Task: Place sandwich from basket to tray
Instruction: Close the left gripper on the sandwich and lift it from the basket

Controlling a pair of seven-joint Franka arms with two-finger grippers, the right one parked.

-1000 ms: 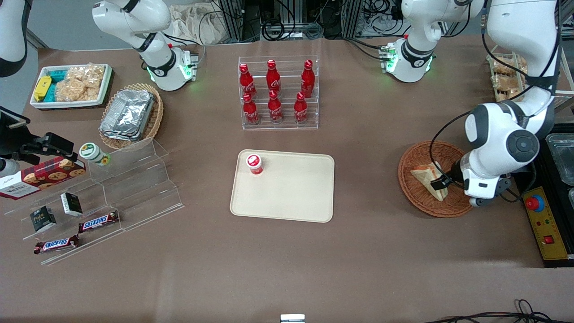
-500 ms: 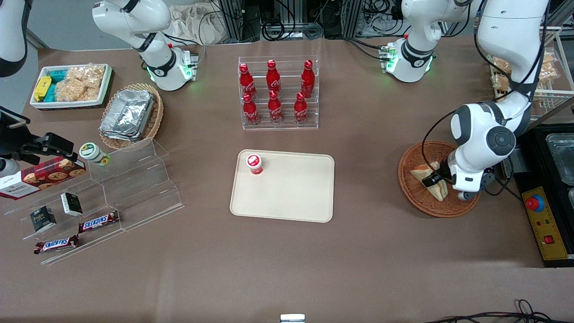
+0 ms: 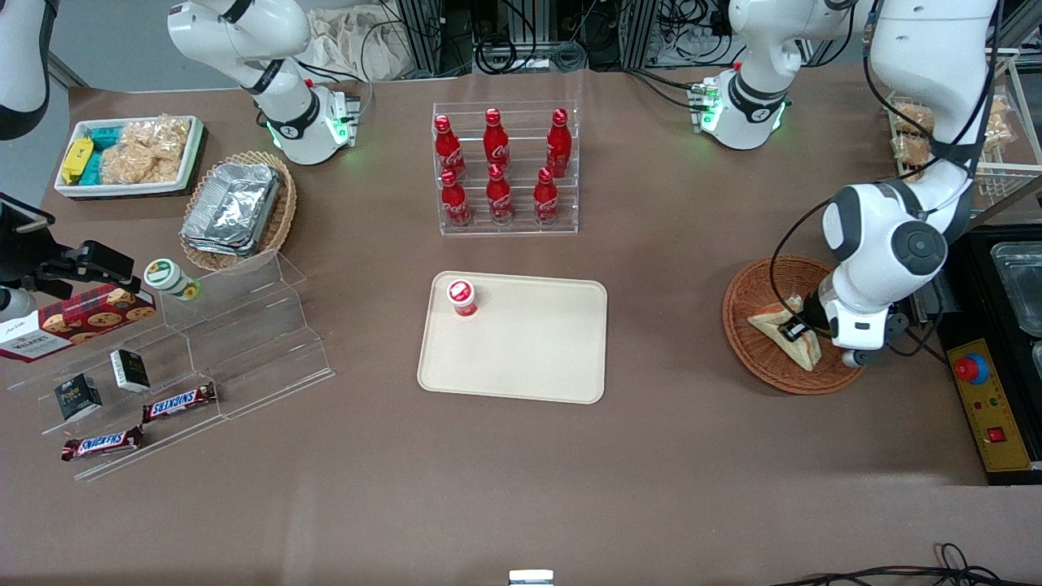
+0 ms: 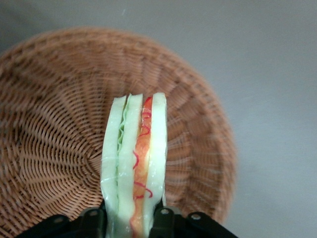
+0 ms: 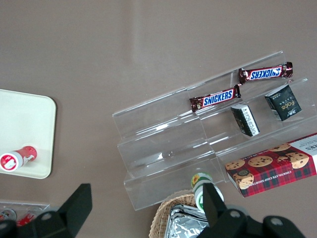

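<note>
The gripper (image 3: 796,331) had the sandwich (image 4: 133,163) pinched on edge over the basket (image 3: 757,358). Best bet: lift it straight up before swinging toward the tray (image 3: 529,358) at 9 o'clock.

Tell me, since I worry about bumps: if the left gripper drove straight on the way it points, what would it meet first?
Probably the basket floor: the gripper, shut on the sandwich, points down into it.
</note>
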